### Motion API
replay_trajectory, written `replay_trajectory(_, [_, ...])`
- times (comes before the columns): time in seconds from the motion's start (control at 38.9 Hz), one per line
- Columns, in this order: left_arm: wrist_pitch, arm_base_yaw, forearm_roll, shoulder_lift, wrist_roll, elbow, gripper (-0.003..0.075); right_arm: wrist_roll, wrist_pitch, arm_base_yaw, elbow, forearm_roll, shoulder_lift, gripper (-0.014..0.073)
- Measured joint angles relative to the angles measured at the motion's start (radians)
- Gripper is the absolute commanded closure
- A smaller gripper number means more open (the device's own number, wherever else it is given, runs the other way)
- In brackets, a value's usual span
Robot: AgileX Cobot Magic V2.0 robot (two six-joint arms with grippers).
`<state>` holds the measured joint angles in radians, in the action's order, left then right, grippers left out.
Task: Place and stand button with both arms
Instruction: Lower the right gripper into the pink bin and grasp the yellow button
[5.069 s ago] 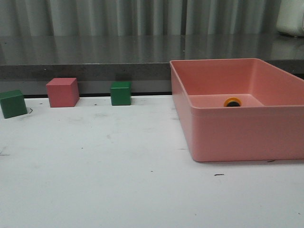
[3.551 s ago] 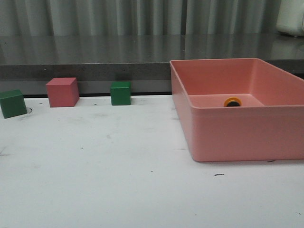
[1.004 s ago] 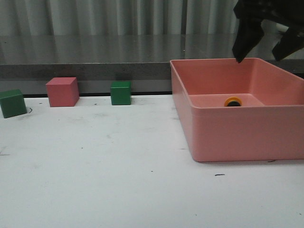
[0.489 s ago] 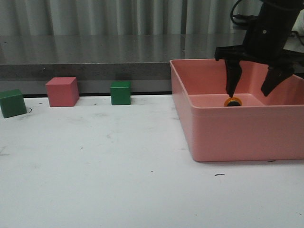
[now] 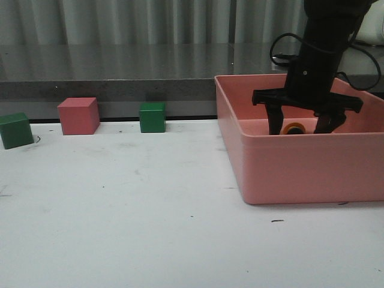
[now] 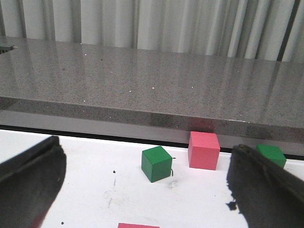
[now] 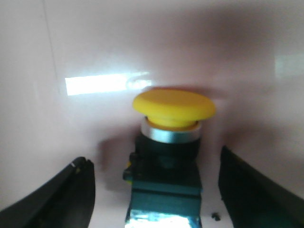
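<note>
A white table in front of a grey ledge and a grey curtain

The table (image 5: pixel 120 228) has a white top with small dark marks and scuffs on it. Behind it runs a long grey stone ledge (image 5: pixel 108 69), speckled and shiny, which reflects the pale stripes of the curtain (image 5: pixel 150 21). The curtain hangs in vertical folds across the whole back. The light is soft and even, and a bright patch is reflected on the pink bin's floor in the right wrist view.
</note>
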<state>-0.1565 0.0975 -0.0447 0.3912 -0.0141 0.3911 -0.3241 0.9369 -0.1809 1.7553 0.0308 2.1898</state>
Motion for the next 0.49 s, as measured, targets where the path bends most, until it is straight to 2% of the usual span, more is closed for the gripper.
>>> replay_trajectory(0.15, [0.000,0.000,0.000,0.000,0.000,0.000,0.0060,0.000,0.000,0.000,0.002,0.000,0.015,0.0229])
replay_trajectory(0.36, [0.000,0.000,0.000,0.000,0.000,0.000,0.0060,0.000,0.000,0.000,0.002,0.000,0.015,0.0240])
replay_trajectory(0.49, [0.000,0.000,0.000,0.000,0.000,0.000,0.0060,0.000,0.006,0.000,0.002,0.000,-0.001,0.0311])
